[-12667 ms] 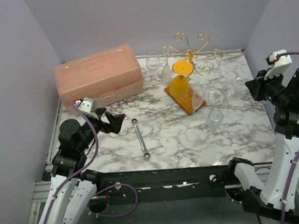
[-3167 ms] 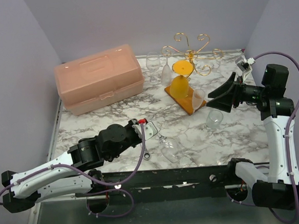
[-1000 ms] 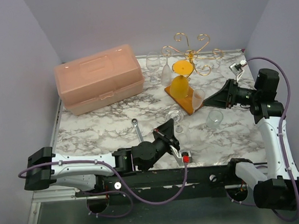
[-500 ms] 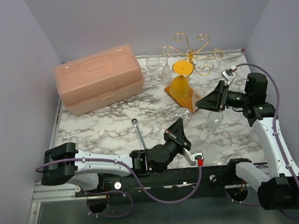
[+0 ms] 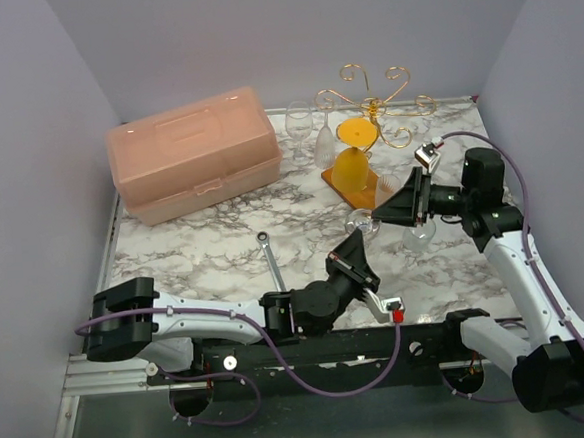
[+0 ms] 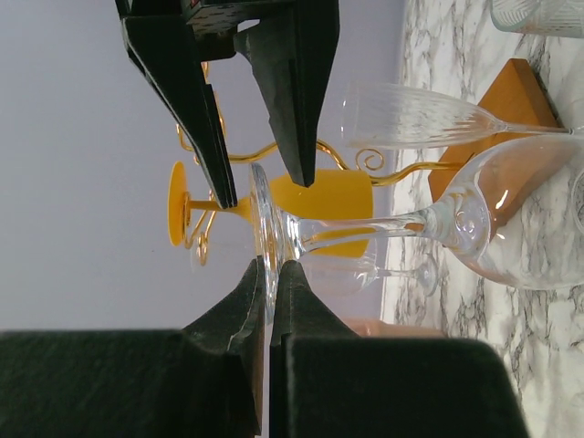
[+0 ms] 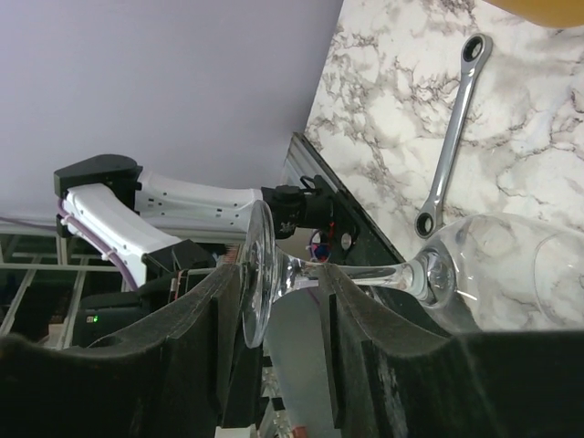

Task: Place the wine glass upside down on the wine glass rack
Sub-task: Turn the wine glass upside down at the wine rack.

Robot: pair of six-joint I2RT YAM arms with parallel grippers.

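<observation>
A clear wine glass [image 5: 361,222] hangs upside down above the table's middle right. My left gripper [image 5: 353,249] is shut on the rim of its round foot [image 6: 262,224], and the bowl [image 6: 520,219] points away towards the table. My right gripper [image 7: 278,274] straddles that same foot from the opposite side, jaws open with a gap. One finger stands beside the foot disc, the other at the stem [image 7: 365,272]. Behind stands the gold wine glass rack [image 5: 375,101] on its orange-brown base [image 5: 369,206], with an orange glass [image 5: 352,165] hanging upside down on it.
A pink plastic toolbox [image 5: 192,154] fills the back left. A steel wrench [image 5: 273,264] lies near the table's middle. Clear glasses [image 5: 311,129] stand left of the rack, and another clear glass [image 5: 420,232] sits right of its base.
My left arm has carried the glass rightwards. My right gripper has come in from the right, and its jaws have narrowed around the foot.
</observation>
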